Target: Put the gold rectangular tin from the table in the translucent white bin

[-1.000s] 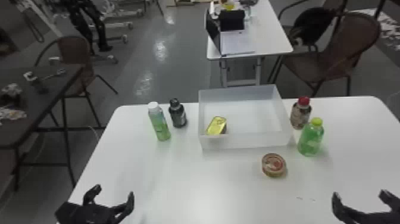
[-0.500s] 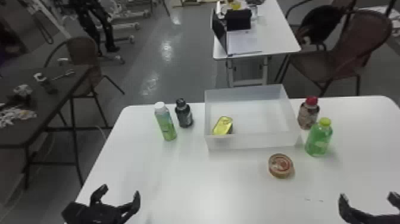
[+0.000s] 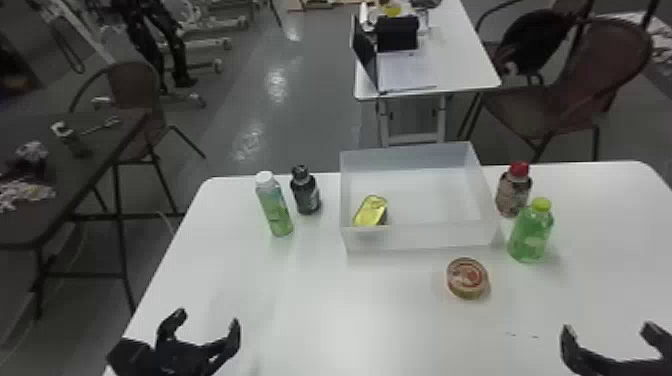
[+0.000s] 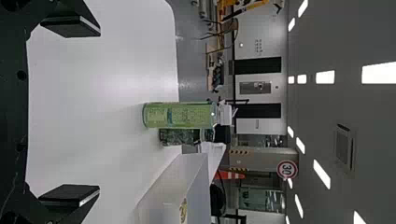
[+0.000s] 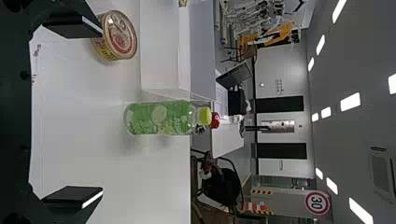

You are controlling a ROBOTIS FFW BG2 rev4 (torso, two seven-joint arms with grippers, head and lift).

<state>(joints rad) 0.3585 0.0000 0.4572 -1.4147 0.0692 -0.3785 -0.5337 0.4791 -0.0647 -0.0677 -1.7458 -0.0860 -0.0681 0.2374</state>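
Left gripper [image 3: 207, 318] shifted slightly forward over table [image 3: 305, 300]; tin [image 3: 369, 212] unchanged, inside bin [image 3: 420, 238], front-left corner. Left gripper's fingers spread wide. Right gripper [image 3: 608, 328] near table's front right, fingers likewise apart. Round can [image 3: 467, 278] on table, in front of bin. Green bottle [image 3: 530, 235] upright, right of bin.

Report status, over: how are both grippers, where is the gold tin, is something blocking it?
Left gripper, right gripper: open, empty. Gold tin inside translucent bin, near-left corner. Nothing seen above tin.
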